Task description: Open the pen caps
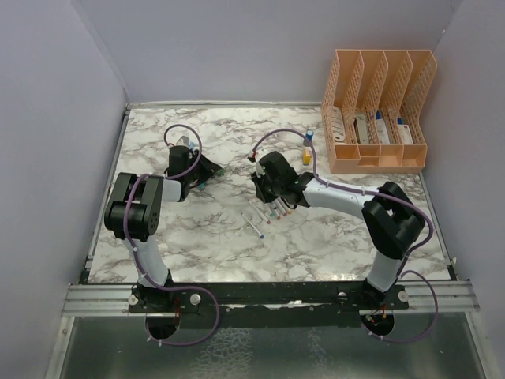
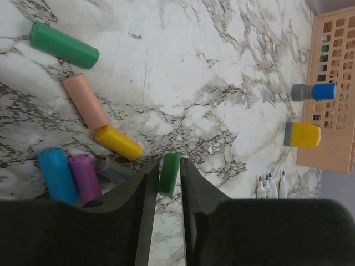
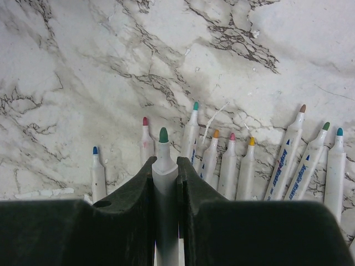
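Step in hand: a green cap (image 2: 169,173) had come off its pen; judged the drop-off, beside the loose caps (image 2: 89,147) at the left of the left wrist view.
Left gripper (image 2: 166,183): jaws slightly parted, the green cap between the tips; whether gripped or just released, I could not tell.
Right gripper (image 3: 165,166): jaws closed tight on a green-tipped pen (image 3: 164,183), uncapped, tip toward the top of the frame.
Uncapped pens (image 3: 238,166): lying in a row on the tabletop (image 3: 83,66), lower half of the right wrist view.
Next move: probably laying this pen with the row, then finding any capped pen; none showed.
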Robot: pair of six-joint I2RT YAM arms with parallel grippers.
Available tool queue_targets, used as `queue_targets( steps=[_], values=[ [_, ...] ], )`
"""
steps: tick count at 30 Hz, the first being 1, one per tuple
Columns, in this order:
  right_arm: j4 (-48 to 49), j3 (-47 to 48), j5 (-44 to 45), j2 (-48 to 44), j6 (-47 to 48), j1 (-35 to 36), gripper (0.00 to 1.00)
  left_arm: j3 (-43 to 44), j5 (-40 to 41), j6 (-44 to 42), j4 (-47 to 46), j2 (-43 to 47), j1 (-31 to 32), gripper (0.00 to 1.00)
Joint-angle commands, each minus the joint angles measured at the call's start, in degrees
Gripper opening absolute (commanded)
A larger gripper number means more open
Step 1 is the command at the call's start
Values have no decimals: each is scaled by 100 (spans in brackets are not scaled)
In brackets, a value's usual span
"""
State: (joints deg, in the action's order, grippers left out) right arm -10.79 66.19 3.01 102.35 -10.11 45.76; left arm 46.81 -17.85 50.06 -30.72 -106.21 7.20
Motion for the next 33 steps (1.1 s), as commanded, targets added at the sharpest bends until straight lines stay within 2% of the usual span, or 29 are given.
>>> queue_targets(
  steps=[1, 7, 9, 21, 28, 33],
  values=[
    [122, 19, -83, 146, 144, 26, 1, -101, -60, -93, 13, 44, -59, 26],
    [167, -23, -129, 181, 251, 43, 1, -156, -76, -61, 13, 140, -109, 26],
    [162, -3, -133, 245, 276, 45, 2, -188, -60, -27, 13, 267, -144, 31],
    [153, 232, -160, 573, 330, 89, 1, -553, 215, 1, 13, 1784, -199, 38],
    [97, 392, -137, 644, 365, 100, 2, -751, 238, 38, 22, 2141, -227, 38],
    [77, 455, -125, 657, 319, 100, 18, -804, 203, 56, 13, 2157, -284, 38]
  ],
)
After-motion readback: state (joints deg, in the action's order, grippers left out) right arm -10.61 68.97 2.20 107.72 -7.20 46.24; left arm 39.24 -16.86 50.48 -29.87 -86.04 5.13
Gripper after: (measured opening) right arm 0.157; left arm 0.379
